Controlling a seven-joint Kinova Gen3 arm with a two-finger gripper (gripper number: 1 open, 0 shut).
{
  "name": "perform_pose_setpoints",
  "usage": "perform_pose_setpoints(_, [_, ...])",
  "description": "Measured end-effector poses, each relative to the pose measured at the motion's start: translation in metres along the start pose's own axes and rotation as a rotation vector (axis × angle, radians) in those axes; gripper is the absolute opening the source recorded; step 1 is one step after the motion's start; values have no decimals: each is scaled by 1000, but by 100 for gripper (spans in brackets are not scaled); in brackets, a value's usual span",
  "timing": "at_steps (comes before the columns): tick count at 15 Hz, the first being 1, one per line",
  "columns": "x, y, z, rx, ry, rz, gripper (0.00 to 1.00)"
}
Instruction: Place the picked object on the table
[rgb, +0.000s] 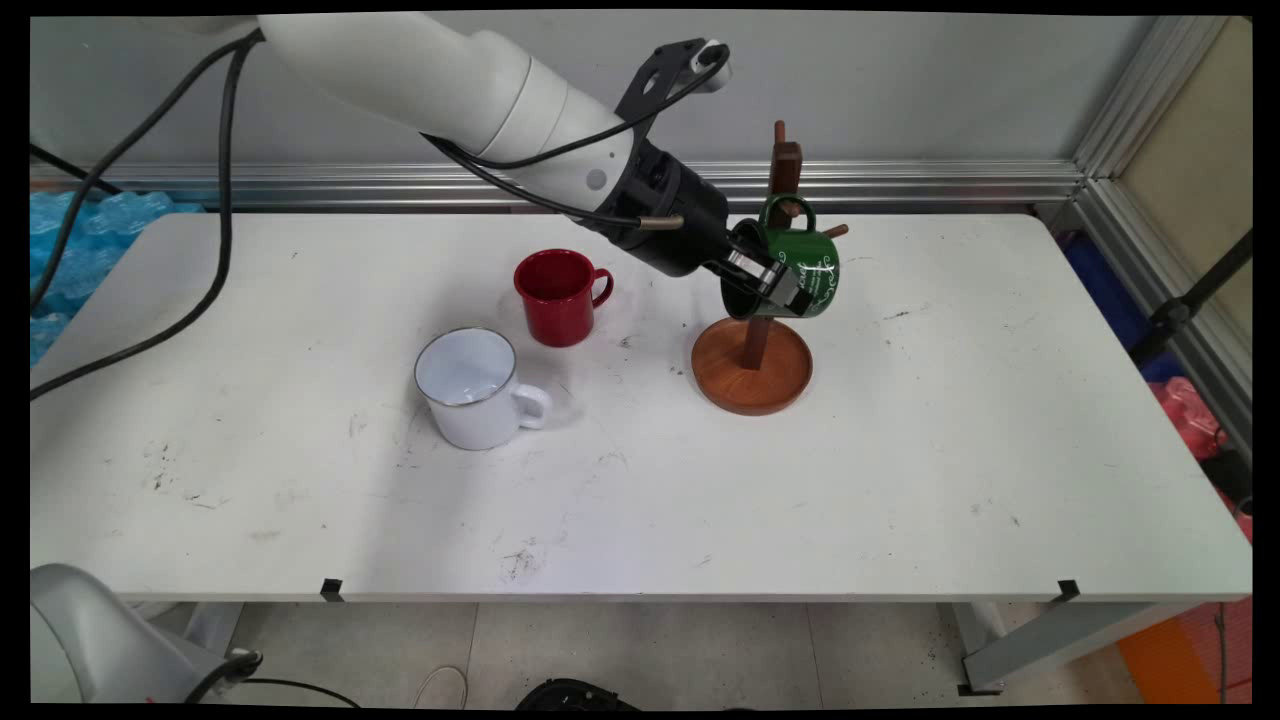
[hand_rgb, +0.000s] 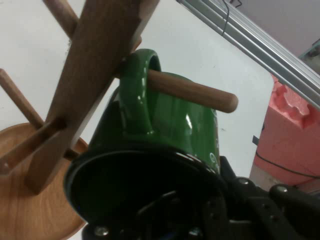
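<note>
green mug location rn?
Main view, right of centre: green mug hangs by its handle on a peg of the wooden rack, gripper shut on its rim.

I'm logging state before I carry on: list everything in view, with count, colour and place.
green mug: 1, green with white lettering, tilted, its handle threaded over a peg of the rack, rim in the pincer
mug rack: 1, brown wood, round base and upright post with pegs, table's middle right
red mug: 1, red, upright, left of the rack
white mug: 1, white with metal rim, upright, nearer the camera than the red mug
table: 1, white, scuffed
blue material: blue, beyond the table's left end
pincer: 1, black, closed on the green mug's rim
arm: 1, white, entering from upper left
</note>
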Motion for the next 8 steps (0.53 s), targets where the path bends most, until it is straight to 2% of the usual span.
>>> perform_pose_setpoints(8, [8, 7, -8, -36, 30, 25, 0])
